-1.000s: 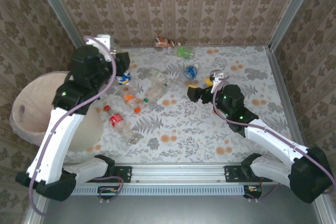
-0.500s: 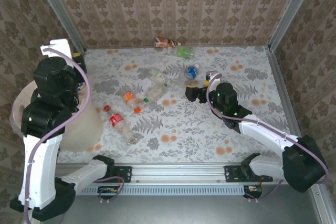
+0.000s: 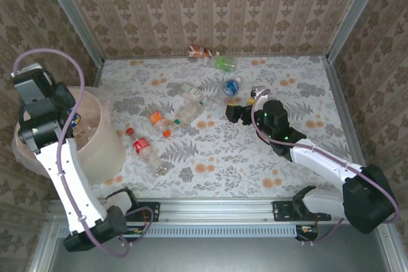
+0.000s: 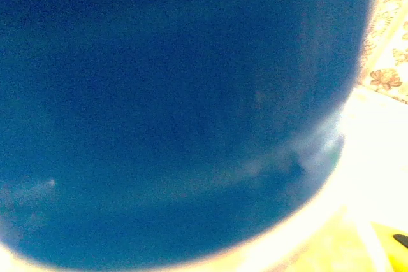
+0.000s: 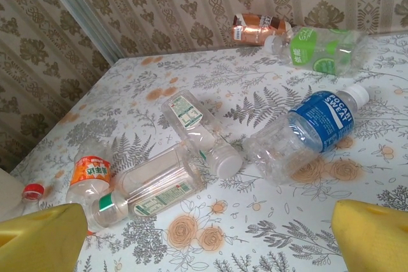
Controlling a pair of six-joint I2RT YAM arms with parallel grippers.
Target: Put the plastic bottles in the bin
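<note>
At the left edge of the floral-patterned tabletop (image 3: 255,157) stands the large round pinkish-beige plastic bin (image 3: 105,148). The left gripper (image 3: 67,118) hangs above its open mouth, closed around a small bottle with a blue label (image 3: 76,119), which the left wrist view renders as a blurred blue surface close to the lens (image 4: 178,113). The right gripper (image 3: 234,113) sits low near the middle of the table, its yellow-padded fingers (image 5: 44,237) spread wide with nothing between them. Just ahead of it lies a crushed clear bottle with a blue Pocari Sweat label and white cap (image 5: 306,135). To its left lie two clear squarish bottles with white-and-green labels (image 5: 197,128) (image 5: 159,189), touching end to side, and an orange-labelled bottle (image 5: 92,173) beside them. A red-labelled bottle with a red cap (image 3: 141,148) lies near the bin's wall. By the far wall rest a green-labelled clear bottle (image 5: 319,49) and a copper-brown-labelled bottle (image 5: 258,28), touching each other.
</note>
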